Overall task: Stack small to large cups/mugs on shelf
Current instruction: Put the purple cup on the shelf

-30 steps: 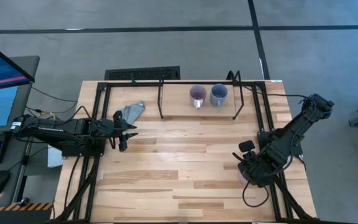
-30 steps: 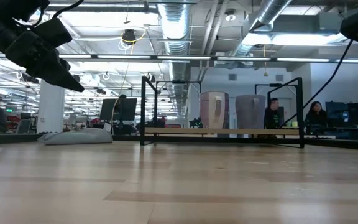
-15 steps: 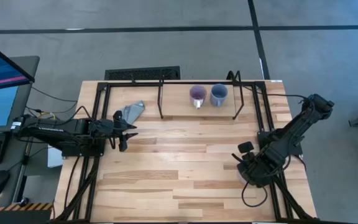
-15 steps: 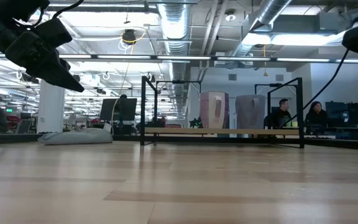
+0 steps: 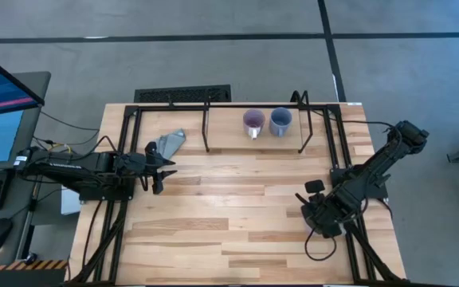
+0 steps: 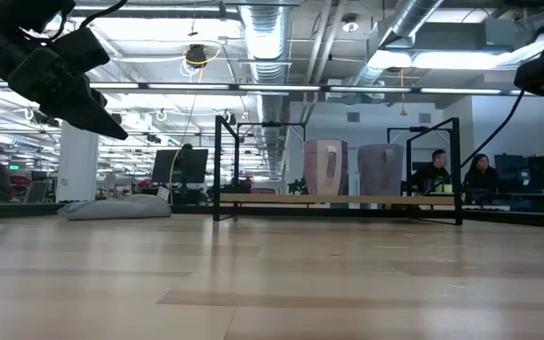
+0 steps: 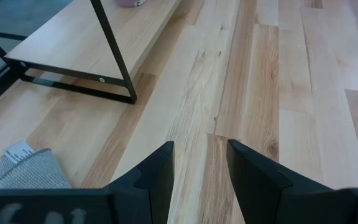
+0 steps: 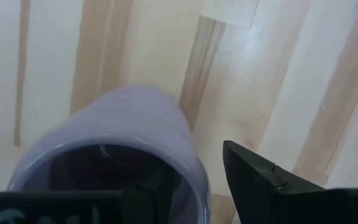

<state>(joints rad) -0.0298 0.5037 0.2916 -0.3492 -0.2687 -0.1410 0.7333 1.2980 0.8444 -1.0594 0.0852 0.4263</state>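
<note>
The purple mug [image 5: 253,122] and the blue-grey mug [image 5: 280,121] stand side by side on the board of the black-framed shelf [image 5: 206,127] at the table's far side; they also show in the low view [image 6: 325,168], [image 6: 381,170]. The pale lilac mug [image 8: 123,137] stands on the table near the right edge, under my right gripper [image 5: 319,215]. My right gripper [image 8: 194,165] is open and points down, with one finger inside the mug's mouth and the other [image 8: 253,177] outside its wall. My left gripper [image 7: 201,149] is open and empty, held above the table's left side [image 5: 159,167].
A grey folded wedge [image 5: 170,143] lies on the table left of the shelf, just beyond my left gripper; it also shows in the left wrist view [image 7: 30,171]. Bare wooden tabletop [image 5: 229,207] lies between the two arms. People sit in the room behind the table [image 6: 433,170].
My right gripper has gone down onto the lilac mug, drifting a little toward the table's left. The mugs on the shelf have stayed where they were.
</note>
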